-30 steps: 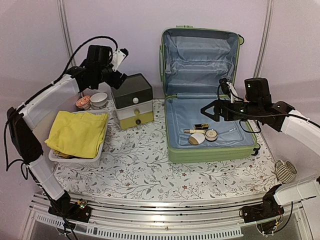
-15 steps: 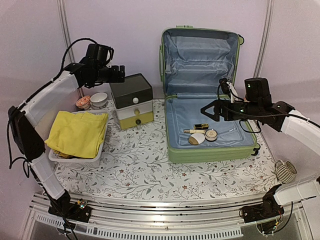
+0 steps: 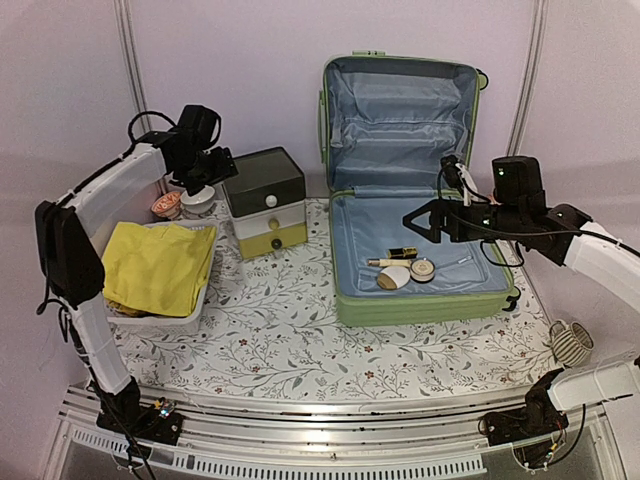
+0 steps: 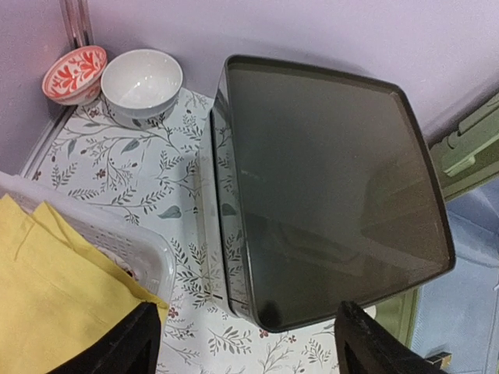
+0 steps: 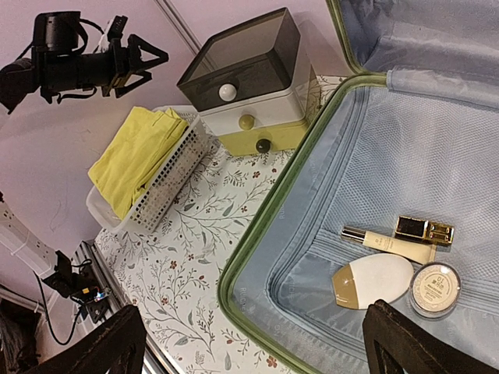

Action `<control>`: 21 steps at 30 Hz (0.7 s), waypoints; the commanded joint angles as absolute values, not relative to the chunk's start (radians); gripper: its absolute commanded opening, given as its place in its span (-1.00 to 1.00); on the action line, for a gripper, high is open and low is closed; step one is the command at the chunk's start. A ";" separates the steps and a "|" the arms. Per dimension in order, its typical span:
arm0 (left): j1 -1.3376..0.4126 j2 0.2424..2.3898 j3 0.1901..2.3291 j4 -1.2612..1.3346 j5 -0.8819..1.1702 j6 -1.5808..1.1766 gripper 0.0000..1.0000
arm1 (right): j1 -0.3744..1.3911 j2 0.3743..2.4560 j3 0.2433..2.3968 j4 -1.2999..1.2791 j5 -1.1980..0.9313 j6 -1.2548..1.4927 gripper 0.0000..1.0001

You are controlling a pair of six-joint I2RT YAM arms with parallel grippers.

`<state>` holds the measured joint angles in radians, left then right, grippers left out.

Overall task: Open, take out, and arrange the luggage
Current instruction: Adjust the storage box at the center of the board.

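The luggage (image 3: 420,305) lies open on the tabletop. Its lid stands upright against the back wall and its blue-lined base faces up.

Four small things lie close together in the base, toward the luggage's front wall:
- a gold case (image 5: 425,229)
- a pale tube (image 5: 387,242)
- a white-and-tan oval compact (image 5: 373,282)
- a round jar (image 5: 434,288)

Your right hand (image 3: 418,222) hovers over the luggage's base with its jaws spread wide and nothing in them. It is plainly the nearer arm. The cluster sits below it, a little further toward the luggage's front wall than the fingertips.

What the next move turns on, as I judge it, is the tube's long axis. The tube runs roughly parallel to the luggage's front wall. In the right wrist view the two fingers sit at either end of that same line, so closing now would squeeze the tube end to end. If you go for the tube, turn the wrist so the jaws cross it. The jar and the compact are less fussy about angle.

Your left hand (image 3: 208,172) is well off the luggage's left side, above a dark-lidded drawer box (image 3: 265,200). Its jaws are parted and hold nothing. It is too far from the luggage to help with the pick, so leave that to the right arm.
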<state>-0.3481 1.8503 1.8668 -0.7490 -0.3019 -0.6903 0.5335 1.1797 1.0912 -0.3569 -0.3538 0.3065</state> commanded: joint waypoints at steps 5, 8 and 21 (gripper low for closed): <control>-0.329 1.956 1.990 -0.864 -0.288 -0.778 0.34 | 0.528 1.152 1.072 -0.332 -0.356 0.314 0.98; -0.327 2.019 2.033 -0.898 -0.282 -0.785 0.24 | 0.528 1.150 1.068 -0.331 -0.353 0.314 0.98; -0.328 2.085 2.072 -0.936 -0.298 -0.784 -0.74 | 0.528 1.143 1.062 -0.331 -0.350 0.314 0.97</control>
<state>-0.3351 2.0636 2.0602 -0.8940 -0.2794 -0.7853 0.5335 1.1660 1.0756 -0.3508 -0.3534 0.3065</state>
